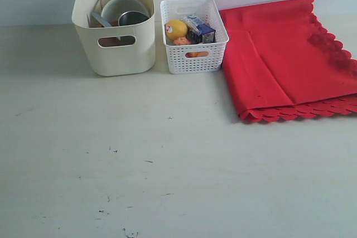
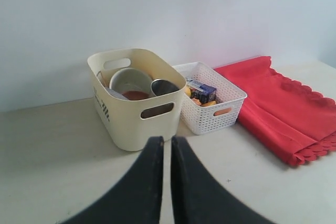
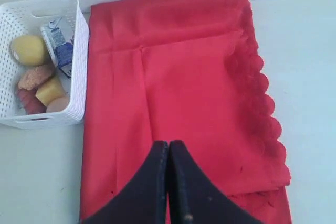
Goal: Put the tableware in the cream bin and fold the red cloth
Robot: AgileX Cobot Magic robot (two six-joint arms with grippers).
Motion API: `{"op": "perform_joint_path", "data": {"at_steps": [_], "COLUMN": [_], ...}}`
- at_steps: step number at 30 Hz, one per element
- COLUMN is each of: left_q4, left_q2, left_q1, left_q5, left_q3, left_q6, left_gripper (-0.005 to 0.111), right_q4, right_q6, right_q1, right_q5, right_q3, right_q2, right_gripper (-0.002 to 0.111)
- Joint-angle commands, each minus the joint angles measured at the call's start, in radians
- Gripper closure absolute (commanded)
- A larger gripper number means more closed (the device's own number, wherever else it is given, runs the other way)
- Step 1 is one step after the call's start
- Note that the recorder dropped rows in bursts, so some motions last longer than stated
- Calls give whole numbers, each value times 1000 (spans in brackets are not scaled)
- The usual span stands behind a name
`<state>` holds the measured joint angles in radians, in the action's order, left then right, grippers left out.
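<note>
red cloth (image 1: 290,59) cropped at edge, tableware (image 1: 125,8) half hidden in cream bin (image 1: 120,59)

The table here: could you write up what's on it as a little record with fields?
cream bin: back left of the exterior view, holds a bowl and a steel cup
white basket: right beside the bin, holds a lemon, a milk carton and other food
red cloth: folded, lying flat to the right of the basket
left gripper: shut, empty, facing the bin
right gripper: shut, empty, over the cloth

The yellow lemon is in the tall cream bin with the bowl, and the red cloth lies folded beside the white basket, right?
Not quite. The lemon sits in the white basket, not the cream bin; the exterior view shows it. The rest is right.
</note>
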<state>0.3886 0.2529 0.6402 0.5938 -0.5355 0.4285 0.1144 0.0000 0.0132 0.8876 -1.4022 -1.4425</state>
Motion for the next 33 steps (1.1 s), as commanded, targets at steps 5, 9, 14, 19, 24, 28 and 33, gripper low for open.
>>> {"op": "perform_joint_path", "data": {"at_steps": [5,9,14,19,24,28,33], "left_q4": [-6,-6,-6,-6,-4,-4,-2], "left_q2": [-7,-7,-7,-9,-22,-46,-103], "left_q1": [-1,-1,-1,-1,-1,-1,-1], "left_q5": [6,8,10,10,-7,-7,-40], "left_q3": [1,1,1,3,25,29,52], "left_q6": [1,-3,-3,-3,-3,-8,-9], "left_gripper": [99,99,99,99,99,99,99], "right_q4": [-46,-40,-31,53,113,155,242], "right_q6": [0,0,0,-65,-114,-159,-248], "right_q1": [-1,-1,-1,-1,-1,-1,-1], "right_q5": [-49,-105,-180,-197,-209,-207,-192], "right_q3": [192,290,414,514,613,677,726], "right_q2": [275,404,580,720,853,939,1051], "right_gripper": [108,108,108,108,108,108,108]}}
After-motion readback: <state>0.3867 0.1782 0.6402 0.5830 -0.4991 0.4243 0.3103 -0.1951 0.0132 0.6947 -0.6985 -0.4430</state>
